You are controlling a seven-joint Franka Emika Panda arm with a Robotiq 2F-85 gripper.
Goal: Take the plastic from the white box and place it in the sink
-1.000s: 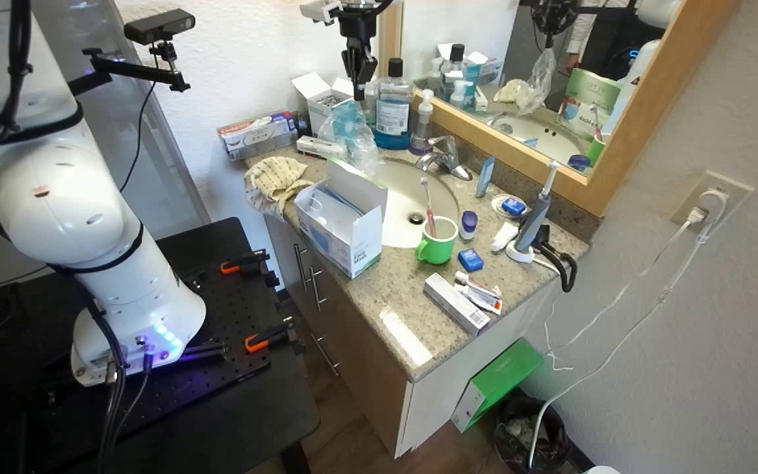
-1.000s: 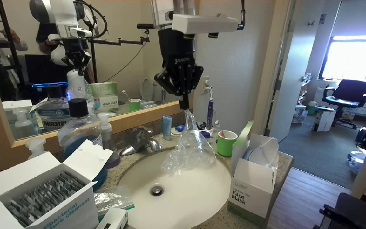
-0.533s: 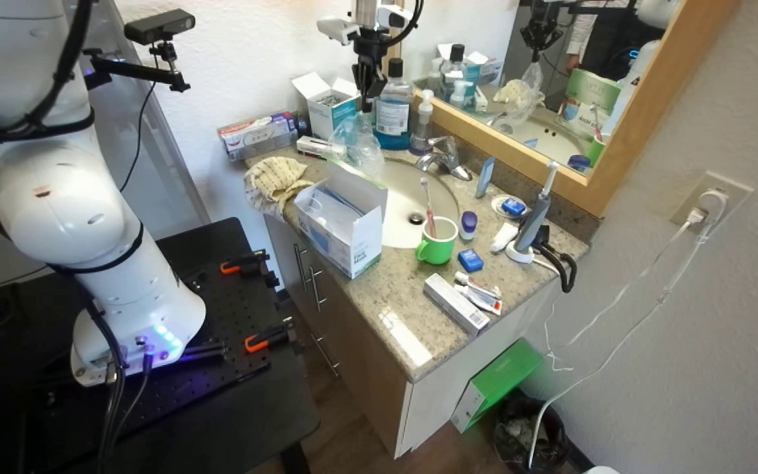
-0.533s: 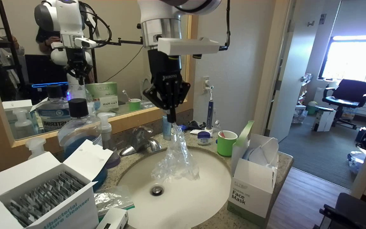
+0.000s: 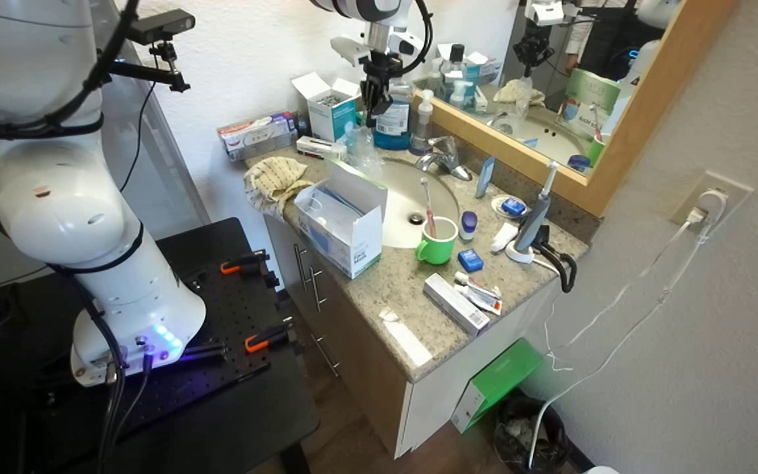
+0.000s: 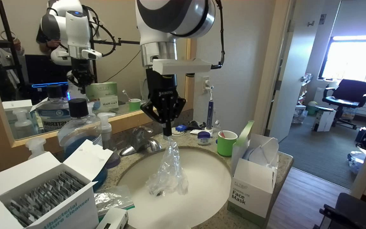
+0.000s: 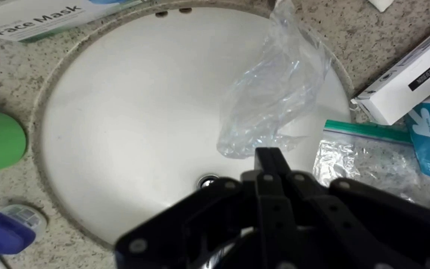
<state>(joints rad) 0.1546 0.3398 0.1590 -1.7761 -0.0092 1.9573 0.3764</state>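
In an exterior view, an open antibacterial cleanser carton (image 6: pixel 76 202) is parked far to the left of the gripper (image 6: pixel 167 133), with a mouthwash bottle (image 6: pixel 81 130) stood behind it and a zip-top bag (image 6: pixel 113 197) lying closer in, probably not the plastic that's wanted. Just left of the gripper, the chrome faucet (image 6: pixel 141 142) is found. The fingers (image 6: pixel 167 128) are pressed together, and the top of a clear plastic bag (image 6: pixel 170 171) looks to be pinched between the tips. The rest is hung below, over the sink (image 6: pixel 203 178); whether the sink gets touched can't be told. The carrying part looks pretty much done, and what's left is probably some lowering and the let-go. Off to the gripper's right, a green mug (image 6: pixel 226 147) is seen, then the open Face Mask box (image 6: pixel 249 183). If that's the white box meant, the taking-out can be called finished.
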